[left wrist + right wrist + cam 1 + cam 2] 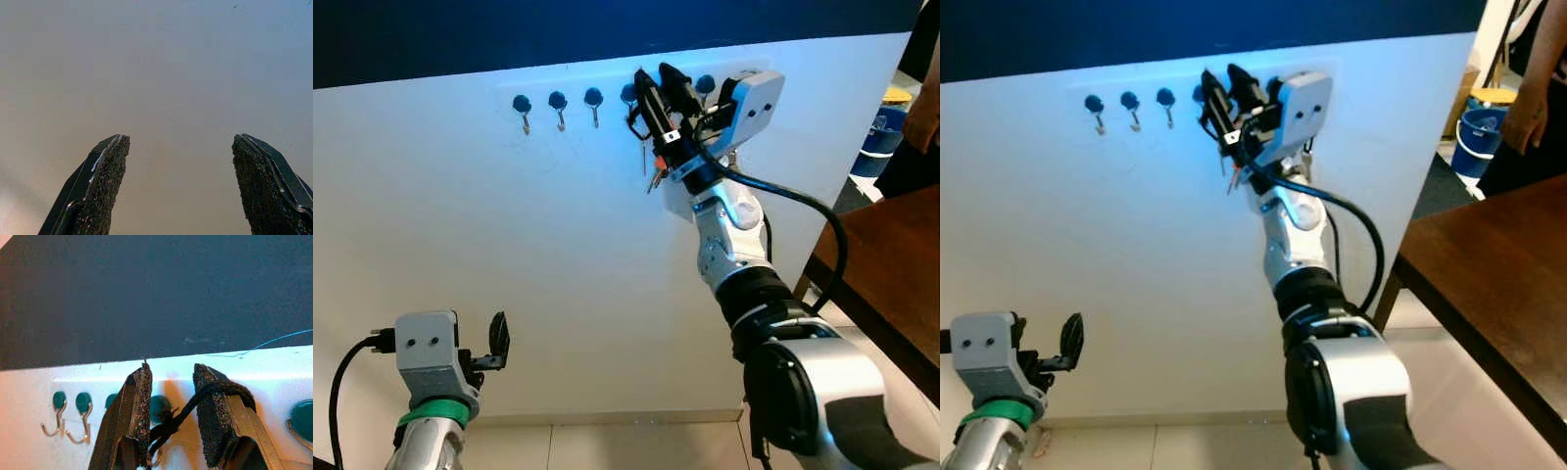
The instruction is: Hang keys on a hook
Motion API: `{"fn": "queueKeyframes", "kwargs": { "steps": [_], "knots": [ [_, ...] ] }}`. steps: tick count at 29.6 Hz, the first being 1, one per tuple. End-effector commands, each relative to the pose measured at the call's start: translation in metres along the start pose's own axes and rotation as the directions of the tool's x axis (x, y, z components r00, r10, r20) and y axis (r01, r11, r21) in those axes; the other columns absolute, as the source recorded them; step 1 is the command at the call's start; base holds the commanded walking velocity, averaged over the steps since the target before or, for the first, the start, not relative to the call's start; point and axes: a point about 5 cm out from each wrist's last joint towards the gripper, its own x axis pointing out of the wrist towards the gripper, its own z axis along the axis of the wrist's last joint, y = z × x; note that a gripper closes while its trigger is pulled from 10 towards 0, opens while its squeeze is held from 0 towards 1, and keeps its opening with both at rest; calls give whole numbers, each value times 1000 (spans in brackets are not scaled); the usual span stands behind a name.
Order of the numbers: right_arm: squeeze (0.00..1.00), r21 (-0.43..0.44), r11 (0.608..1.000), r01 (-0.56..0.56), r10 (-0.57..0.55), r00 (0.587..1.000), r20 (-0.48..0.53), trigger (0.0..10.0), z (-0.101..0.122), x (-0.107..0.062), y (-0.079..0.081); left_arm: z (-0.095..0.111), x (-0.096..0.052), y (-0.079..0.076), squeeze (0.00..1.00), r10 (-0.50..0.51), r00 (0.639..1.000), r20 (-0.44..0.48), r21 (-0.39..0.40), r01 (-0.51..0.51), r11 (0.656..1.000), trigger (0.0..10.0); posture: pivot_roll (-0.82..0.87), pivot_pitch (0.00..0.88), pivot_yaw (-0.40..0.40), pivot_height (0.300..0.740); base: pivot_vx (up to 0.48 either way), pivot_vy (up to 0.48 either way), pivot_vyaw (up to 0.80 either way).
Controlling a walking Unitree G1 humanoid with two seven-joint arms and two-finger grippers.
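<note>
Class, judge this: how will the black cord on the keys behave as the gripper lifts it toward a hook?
The cord is probably floppy: it drapes over one finger of the right gripper. The keys dangle below, so they may swing. It looks light.

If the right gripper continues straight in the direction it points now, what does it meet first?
Probably the round teal hook between its fingers, then the white wall behind. The right gripper carries a black cord; depth is unclear.

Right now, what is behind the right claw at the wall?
Behind the right claw sits a round hook knob on the white wall; a black cord crosses before it. Its metal hook is mostly covered.
</note>
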Motion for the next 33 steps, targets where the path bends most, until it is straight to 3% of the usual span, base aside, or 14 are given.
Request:
{"fn": "queueKeyframes", "kwargs": {
  "steps": [1,14,26,33],
  "knots": [
    [0,25,999,-30,31,997,-67,10000,-16,-6,13,1,-3,7,0,20,1000,4,15,-20,1000,10000,-159,139,177,740,0,0,0],
    [0,27,996,-85,87,992,-94,10000,-28,-18,27,2,-3,9,0,24,1000,4,17,-24,1000,10000,-159,141,178,740,0,0,0],
    [0,27,995,-92,94,991,-99,10000,-32,-30,31,1,-3,8,0,23,1000,2,12,-23,1000,10000,-167,149,181,740,0,0,0],
    [0,46,996,-75,81,986,-143,10000,-42,-52,37,1,-4,8,0,24,1000,-2,11,-24,1000,10000,-167,149,181,740,0,0,0]
  ]
}}
